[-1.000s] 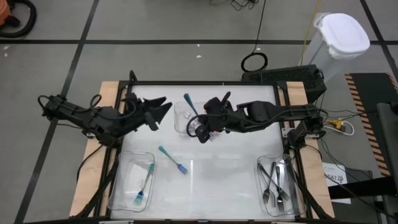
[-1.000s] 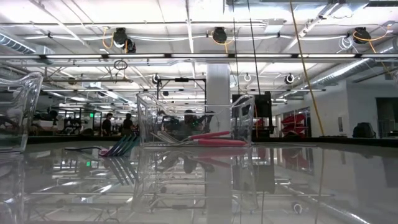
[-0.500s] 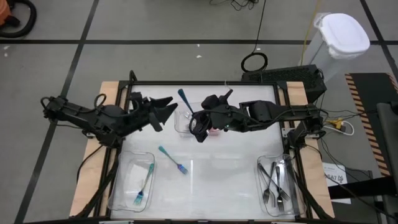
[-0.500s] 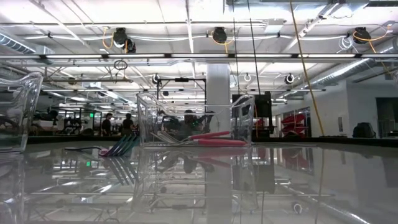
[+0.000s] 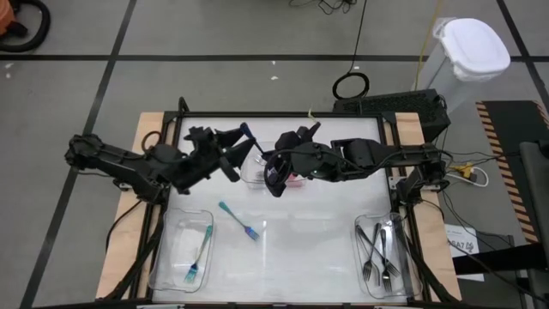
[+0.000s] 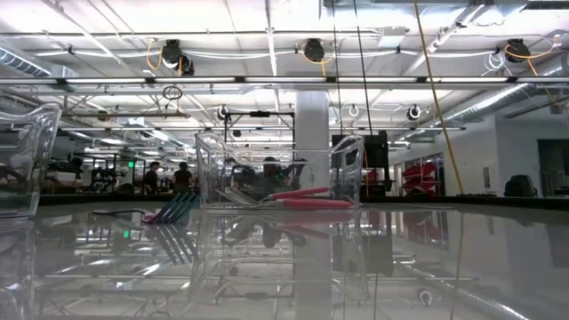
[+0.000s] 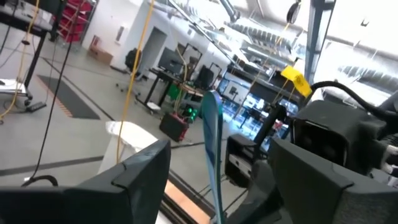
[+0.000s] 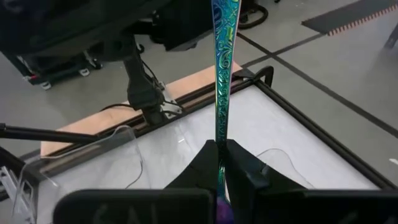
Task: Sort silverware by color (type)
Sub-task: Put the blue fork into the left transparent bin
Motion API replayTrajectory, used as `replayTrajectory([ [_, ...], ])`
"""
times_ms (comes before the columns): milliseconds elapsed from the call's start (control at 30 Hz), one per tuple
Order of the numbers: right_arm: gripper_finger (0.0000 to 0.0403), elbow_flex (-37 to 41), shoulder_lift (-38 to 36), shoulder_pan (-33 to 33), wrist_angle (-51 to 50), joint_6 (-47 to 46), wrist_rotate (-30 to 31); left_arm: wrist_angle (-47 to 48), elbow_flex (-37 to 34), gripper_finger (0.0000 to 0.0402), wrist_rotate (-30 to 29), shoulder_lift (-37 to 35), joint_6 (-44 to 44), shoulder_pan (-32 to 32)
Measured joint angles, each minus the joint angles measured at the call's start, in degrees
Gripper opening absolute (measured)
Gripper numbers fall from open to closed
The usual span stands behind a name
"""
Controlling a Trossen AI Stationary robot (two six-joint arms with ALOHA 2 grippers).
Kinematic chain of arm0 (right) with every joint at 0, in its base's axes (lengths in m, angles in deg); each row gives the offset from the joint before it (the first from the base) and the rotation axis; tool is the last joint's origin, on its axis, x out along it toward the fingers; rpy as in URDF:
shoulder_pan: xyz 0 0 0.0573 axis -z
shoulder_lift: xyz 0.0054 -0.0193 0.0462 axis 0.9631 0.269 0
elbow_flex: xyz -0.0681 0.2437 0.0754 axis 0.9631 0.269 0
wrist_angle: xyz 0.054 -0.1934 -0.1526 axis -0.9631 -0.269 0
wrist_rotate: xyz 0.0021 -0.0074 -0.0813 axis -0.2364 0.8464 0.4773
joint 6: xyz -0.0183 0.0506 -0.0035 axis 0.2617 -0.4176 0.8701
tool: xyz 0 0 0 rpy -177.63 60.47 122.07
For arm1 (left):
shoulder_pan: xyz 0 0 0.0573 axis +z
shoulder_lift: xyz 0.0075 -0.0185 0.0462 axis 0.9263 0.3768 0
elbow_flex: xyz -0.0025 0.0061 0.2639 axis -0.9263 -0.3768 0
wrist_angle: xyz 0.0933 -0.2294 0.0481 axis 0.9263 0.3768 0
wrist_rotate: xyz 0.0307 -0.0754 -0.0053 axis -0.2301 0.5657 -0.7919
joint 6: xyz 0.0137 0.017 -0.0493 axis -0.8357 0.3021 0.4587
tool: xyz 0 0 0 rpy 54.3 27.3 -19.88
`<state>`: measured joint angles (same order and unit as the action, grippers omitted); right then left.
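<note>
My right gripper (image 5: 273, 176) hangs over the clear centre tray (image 5: 254, 168), shut on a teal iridescent utensil (image 8: 220, 68). Its handle (image 5: 248, 131) slants up toward my left arm. My left gripper (image 7: 221, 149) is open. Its fingers stand on either side of that handle (image 7: 211, 134) with a gap on each side. A teal fork (image 5: 238, 221) lies flat on the table. Another teal fork (image 5: 194, 260) lies in the near-left tray. Pink utensils (image 6: 311, 200) rest in the centre tray. My right gripper pinches the teal utensil between its two fingers at the lower stretch of its handle (image 8: 219, 144). The end behind the fingers is hidden by them. The utensil runs straight out from the fingertips, lifted clear above the centre tray, slanting up toward the table's left.
A clear tray (image 5: 383, 254) at the near right holds several dark metal forks. The near-left tray (image 5: 168, 273) stands by the table's left edge. Bare table lies between the two near trays. In the low view, teal forks (image 6: 169, 211) show left of the centre tray (image 6: 277, 133).
My left gripper has gone toward the table's right, up to the raised utensil, and has rolled, so that its fingers now flank the handle. My right gripper has turned in place, and the handle's free end has swung toward the left arm.
</note>
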<state>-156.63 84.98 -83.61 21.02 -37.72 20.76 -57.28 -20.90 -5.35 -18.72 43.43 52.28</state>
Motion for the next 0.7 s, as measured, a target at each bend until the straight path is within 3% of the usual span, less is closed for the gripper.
replayTrajectory([
  [333,0.0009,0.03,0.0,-0.15,-0.08,2.35,-0.02,-2.34,0.0,0.0221,0.15,0.13,-0.06,2.17],
  [700,0.0009,0.04,0.0,-0.15,-1.0,2.38,1.57,-2.74,0.0,0.0119,0.64,0.13,0.03,2.06],
])
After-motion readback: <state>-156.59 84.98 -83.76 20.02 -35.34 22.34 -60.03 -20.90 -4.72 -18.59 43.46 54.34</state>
